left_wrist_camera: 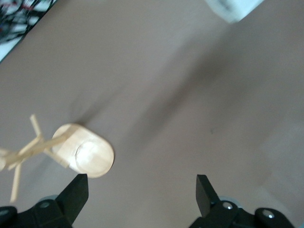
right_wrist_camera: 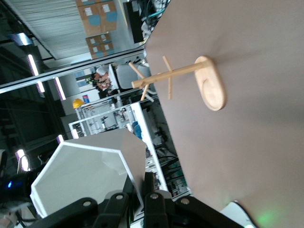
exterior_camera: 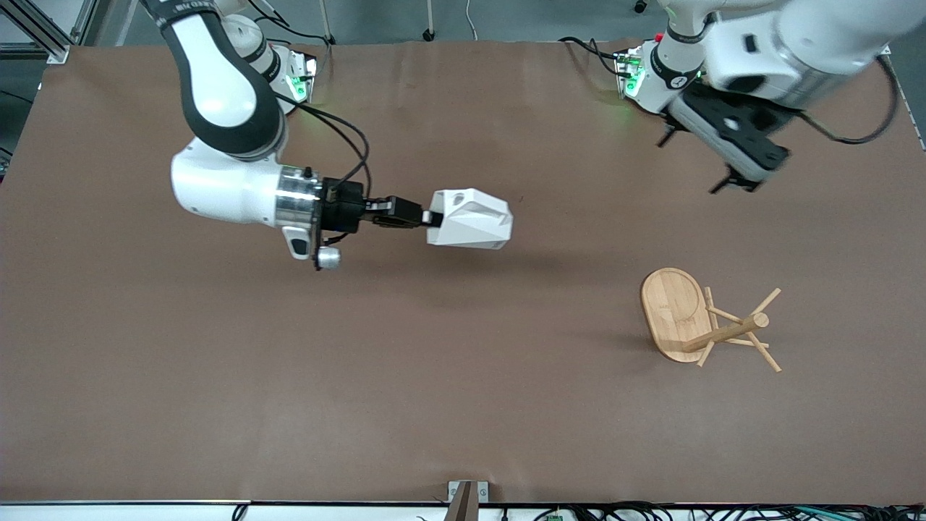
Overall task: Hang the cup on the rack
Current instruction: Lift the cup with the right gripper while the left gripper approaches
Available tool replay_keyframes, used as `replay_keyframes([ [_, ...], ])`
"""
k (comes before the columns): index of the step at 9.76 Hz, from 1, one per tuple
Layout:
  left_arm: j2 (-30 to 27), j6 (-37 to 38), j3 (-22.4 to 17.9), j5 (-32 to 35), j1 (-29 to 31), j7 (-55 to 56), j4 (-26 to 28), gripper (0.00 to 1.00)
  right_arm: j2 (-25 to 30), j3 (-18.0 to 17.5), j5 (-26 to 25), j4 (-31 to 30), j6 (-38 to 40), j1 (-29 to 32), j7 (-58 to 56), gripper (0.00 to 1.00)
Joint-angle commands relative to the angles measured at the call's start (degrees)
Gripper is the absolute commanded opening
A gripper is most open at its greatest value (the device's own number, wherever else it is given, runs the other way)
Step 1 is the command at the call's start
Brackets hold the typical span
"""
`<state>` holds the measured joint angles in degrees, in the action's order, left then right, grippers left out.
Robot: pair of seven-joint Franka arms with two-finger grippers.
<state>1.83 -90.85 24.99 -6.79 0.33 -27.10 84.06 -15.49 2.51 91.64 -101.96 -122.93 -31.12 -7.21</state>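
Holding the cup (exterior_camera: 470, 218) clamped by its rim, the right gripper (exterior_camera: 432, 216) hangs over the middle of the table (exterior_camera: 434, 405), its fingers closed tight on the cup wall, with the cup lying sideways and its handle turned upward. The rack (exterior_camera: 705, 323) stands on its oval base near the table edge at the left arm's end, nearer to the front camera than the spot below the cup, and well apart from it. The rack's post rises upright from the base, with thin pegs angling off it near the top.

The move ahead turns on that gap: the cup must travel toward the left arm's end and toward the front camera, then line the hole in its handle with a peg tip.

The left gripper (exterior_camera: 731, 170) moves through the air, empty, jaws spread wide, over the table near its own base; it is closer to the rack than the right one.
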Motion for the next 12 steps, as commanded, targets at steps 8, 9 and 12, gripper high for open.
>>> replay_keyframes([
  [8,4.32,-9.69,9.81,-0.85,-0.41,-13.60,0.93,1.00,-4.91,-1.89,4.16,4.57,10.51,-0.25,-7.29,0.01],
  [9,4.32,-9.69,9.81,-0.94,-0.59,-13.34,1.36,1.00,-4.91,-1.98,4.16,4.66,10.51,-0.25,-7.29,0.01],
  [12,5.55,-10.92,9.90,-0.94,-1.56,-11.68,1.54,1.00,-4.82,-2.77,4.16,4.66,10.43,-0.08,-7.29,0.01],
])
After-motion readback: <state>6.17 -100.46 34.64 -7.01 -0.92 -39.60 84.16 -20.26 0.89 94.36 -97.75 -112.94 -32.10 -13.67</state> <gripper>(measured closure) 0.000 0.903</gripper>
